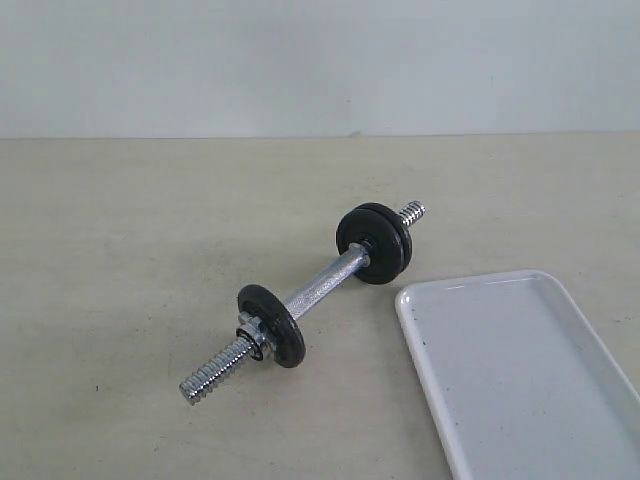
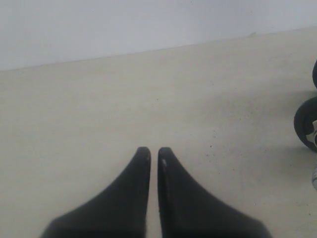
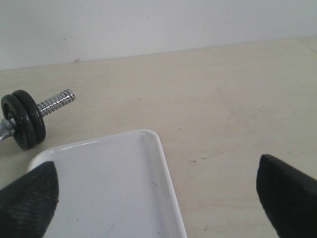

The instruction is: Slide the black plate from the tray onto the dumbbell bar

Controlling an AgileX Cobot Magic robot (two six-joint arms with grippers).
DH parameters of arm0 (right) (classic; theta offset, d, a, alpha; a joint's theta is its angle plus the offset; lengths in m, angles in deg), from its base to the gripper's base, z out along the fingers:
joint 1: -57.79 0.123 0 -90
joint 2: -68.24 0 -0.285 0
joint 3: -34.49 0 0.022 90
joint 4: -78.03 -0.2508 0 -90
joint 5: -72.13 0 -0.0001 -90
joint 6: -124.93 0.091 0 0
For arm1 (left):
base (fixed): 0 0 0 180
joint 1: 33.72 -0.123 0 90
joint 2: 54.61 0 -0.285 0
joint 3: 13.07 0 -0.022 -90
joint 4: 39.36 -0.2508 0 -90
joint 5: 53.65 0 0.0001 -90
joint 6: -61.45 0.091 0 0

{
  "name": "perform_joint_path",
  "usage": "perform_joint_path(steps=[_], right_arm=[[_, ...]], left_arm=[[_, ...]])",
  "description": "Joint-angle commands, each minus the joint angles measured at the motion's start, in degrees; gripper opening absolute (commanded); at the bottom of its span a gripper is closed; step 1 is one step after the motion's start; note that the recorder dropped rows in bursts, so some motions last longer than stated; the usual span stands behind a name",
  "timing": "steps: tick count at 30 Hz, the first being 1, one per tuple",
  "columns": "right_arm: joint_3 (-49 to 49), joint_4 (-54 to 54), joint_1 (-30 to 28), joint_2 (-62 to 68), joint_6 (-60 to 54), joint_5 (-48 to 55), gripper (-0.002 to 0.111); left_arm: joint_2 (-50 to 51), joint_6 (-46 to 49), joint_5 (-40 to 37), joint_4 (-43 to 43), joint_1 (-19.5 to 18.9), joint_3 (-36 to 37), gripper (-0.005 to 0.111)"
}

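Observation:
The dumbbell bar (image 1: 325,283) lies slantwise on the table, chrome with threaded ends. Two black discs (image 1: 375,243) sit side by side on its far end, and one black disc (image 1: 270,325) with a chrome nut sits near its close end. The visible part of the white tray (image 1: 520,380) holds no plate, so the black plate may be one of those discs. Neither gripper shows in the exterior view. My left gripper (image 2: 154,154) is shut and empty over bare table. My right gripper (image 3: 156,171) stands wide open over the tray's (image 3: 99,188) corner, empty.
The beige table runs back to a pale wall. In the right wrist view the paired discs (image 3: 22,124) and a threaded end (image 3: 55,101) lie beyond the tray. A black disc (image 2: 304,129) shows at the edge of the left wrist view.

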Motion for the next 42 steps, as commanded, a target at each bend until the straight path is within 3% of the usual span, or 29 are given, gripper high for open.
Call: perform_joint_path(steps=[1,7,13,42], right_arm=[[-0.03,0.21,0.14,-0.26,-0.09,-0.29,0.104],[-0.03,0.21,0.14,-0.26,-0.21,-0.29,0.104],[-0.03,0.21,0.14,-0.26,-0.21,-0.29,0.104],[-0.03,0.21,0.14,-0.26,-0.08,-0.29,0.104]], left_arm=[[-0.05,0.55,4.92,0.0,-0.12,0.21,0.005],[-0.05,-0.02,3.59,2.7,-0.12,0.21,0.005],[-0.05,5.23,3.71,1.71,-0.12,0.21,0.005],[-0.05,5.21,3.2,1.71,-0.12,0.21,0.005]])
